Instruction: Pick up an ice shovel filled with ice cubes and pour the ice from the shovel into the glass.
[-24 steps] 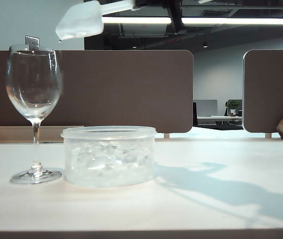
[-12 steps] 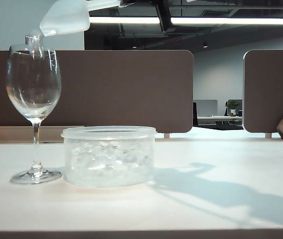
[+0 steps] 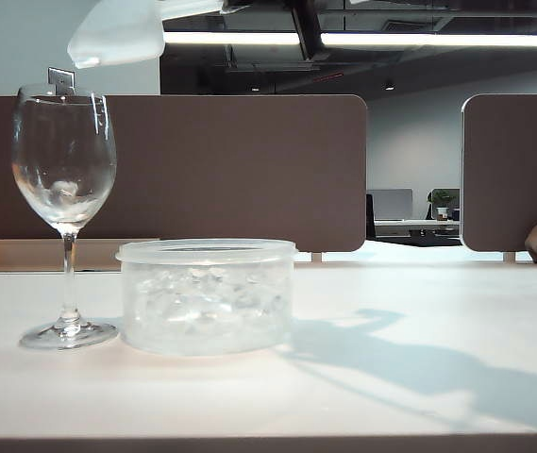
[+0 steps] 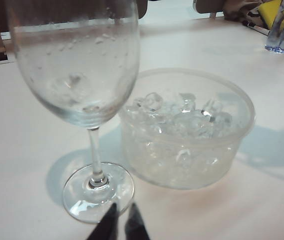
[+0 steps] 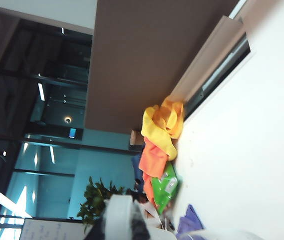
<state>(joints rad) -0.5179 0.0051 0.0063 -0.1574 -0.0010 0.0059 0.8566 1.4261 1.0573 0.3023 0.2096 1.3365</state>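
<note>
White table with glass beside ice-filled tub.

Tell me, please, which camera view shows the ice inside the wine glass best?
The left wrist view: it looks closely into the glass, showing ice cubes low in the bowl. The exterior view shows them smaller; the right wrist view shows neither.

Left gripper fingertips nearly together, glass foot right ahead, tub just beyond. Right gripper clamps scoop above glass rim.
</note>
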